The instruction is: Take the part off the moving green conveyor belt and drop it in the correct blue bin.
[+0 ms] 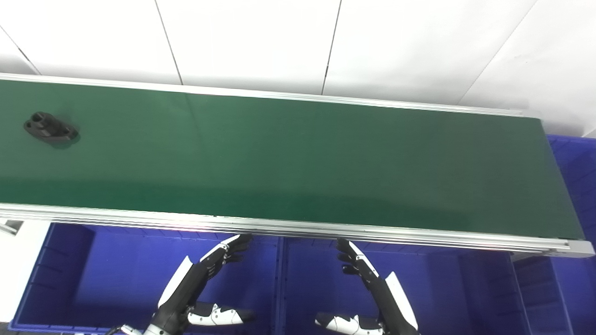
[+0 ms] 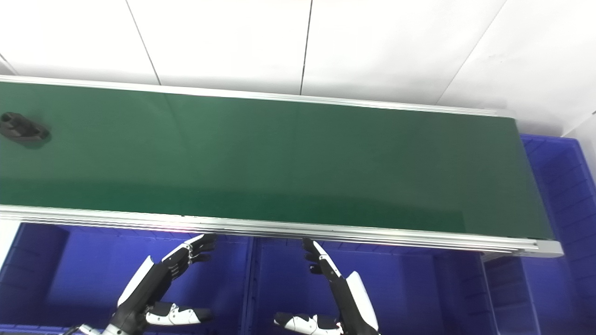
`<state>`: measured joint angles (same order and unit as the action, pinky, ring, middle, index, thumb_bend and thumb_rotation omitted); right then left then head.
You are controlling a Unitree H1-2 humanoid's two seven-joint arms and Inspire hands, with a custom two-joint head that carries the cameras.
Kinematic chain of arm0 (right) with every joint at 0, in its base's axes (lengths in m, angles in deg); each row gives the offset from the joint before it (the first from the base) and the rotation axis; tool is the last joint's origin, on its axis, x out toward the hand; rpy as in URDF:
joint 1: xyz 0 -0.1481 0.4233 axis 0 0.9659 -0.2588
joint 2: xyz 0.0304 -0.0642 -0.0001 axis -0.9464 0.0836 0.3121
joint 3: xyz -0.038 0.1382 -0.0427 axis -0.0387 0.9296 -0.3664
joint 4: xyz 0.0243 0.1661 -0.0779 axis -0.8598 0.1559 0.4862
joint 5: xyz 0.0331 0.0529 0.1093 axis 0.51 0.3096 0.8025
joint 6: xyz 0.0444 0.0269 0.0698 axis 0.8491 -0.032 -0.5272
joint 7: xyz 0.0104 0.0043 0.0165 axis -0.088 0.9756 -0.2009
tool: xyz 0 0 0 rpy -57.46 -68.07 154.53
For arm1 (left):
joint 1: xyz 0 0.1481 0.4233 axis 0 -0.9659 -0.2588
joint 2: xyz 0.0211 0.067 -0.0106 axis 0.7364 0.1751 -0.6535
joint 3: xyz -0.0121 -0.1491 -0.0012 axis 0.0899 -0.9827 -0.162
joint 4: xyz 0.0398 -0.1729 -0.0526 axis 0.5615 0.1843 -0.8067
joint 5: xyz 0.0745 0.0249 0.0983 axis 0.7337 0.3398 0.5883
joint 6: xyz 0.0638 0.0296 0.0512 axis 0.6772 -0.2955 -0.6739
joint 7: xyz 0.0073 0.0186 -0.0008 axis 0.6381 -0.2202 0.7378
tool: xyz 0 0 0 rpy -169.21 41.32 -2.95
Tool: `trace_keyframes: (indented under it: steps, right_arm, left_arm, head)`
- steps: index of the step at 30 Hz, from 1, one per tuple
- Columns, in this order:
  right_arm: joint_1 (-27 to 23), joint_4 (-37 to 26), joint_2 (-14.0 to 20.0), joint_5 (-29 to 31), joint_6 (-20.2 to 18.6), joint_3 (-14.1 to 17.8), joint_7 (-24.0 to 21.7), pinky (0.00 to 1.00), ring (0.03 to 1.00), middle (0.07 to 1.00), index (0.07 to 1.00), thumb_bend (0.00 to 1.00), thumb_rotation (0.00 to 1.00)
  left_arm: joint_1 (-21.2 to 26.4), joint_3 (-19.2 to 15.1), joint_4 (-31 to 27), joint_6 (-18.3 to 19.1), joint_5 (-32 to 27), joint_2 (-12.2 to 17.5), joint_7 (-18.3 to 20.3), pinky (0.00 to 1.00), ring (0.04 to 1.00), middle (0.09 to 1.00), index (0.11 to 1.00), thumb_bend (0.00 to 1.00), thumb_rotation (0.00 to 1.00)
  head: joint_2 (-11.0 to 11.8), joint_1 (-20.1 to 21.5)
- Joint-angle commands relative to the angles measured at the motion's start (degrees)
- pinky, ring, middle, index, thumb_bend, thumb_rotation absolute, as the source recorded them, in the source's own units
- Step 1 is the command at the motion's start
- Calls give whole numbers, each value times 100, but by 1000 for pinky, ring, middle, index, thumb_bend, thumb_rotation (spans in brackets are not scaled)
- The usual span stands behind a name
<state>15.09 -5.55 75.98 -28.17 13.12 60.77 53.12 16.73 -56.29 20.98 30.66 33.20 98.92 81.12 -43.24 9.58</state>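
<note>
The black part (image 1: 50, 127) sits way over at the left end of the green conveyor belt (image 1: 298, 158), nearly cut off in the right eye view. Left hand (image 1: 205, 279) and right hand (image 1: 368, 284) hover spread and empty over the blue bins (image 1: 116, 274), wrists cropped. No readable labels anywhere.

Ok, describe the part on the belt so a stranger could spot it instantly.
Find the long green conveyor belt running across the picture above the blue bins. Follow it to its far left end. There lies a small black part with holes in its top, the only object on the belt.
</note>
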Motion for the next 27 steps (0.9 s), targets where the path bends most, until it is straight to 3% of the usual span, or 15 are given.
trace_keyframes:
  steps: [1, 20, 24, 27]
  right_arm:
    - [69, -189, -6, 69, 245, -18, -9, 807, 870, 909, 935, 742, 350]
    - [73, -217, -32, -62, 184, -8, 27, 791, 862, 904, 931, 740, 378]
    - [56, -112, 8, 73, 285, 22, 14, 779, 854, 894, 929, 739, 366]
    - [12, 69, 82, 271, 442, 53, -16, 742, 848, 909, 938, 730, 332]
  left_arm:
    - [-52, -5, -128, -176, -70, 46, -43, 793, 861, 895, 856, 791, 349]
    - [-42, -1, -98, -176, -45, 57, -68, 791, 861, 899, 860, 785, 357]
    - [-22, 70, -37, -176, 16, 26, -133, 794, 861, 899, 862, 781, 365]
    - [8, 194, 51, -176, 145, -17, -299, 793, 855, 889, 848, 805, 382]
  head:
    - [-6, -7]
    - [-28, -19]
    - [179, -592]
    - [490, -1195]
